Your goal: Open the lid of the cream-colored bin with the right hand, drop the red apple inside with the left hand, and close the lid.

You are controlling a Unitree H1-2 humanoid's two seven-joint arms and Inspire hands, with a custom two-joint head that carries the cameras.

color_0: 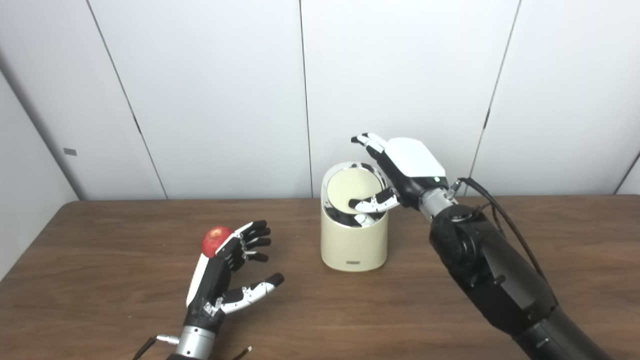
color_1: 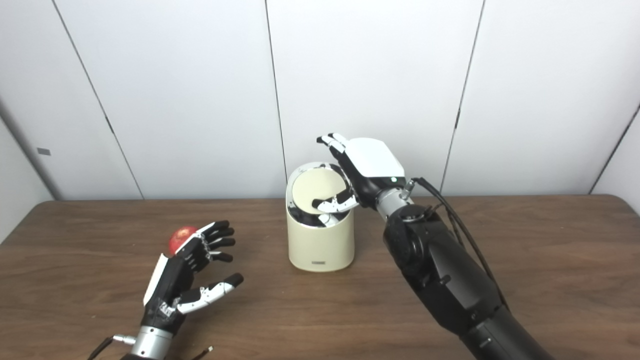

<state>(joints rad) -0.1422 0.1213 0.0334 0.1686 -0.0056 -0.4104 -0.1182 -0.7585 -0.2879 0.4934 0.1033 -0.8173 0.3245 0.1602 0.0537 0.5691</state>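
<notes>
Item: cream bin (color_0: 354, 245), standing mid-table toward the far edge; its lid (color_0: 347, 194) is shut. My right hand (color_0: 395, 172) sits at the rim, thumb on the lid, fingers spread and gripping nothing.

Item: red apple (color_0: 216, 239), on the table left of the bin, beyond and below my left hand (color_0: 227, 272), which is open and empty.

Note: I judge the lid needs pressing fully back, thumb kept clear of the opening, before the apple is fetched.
</notes>
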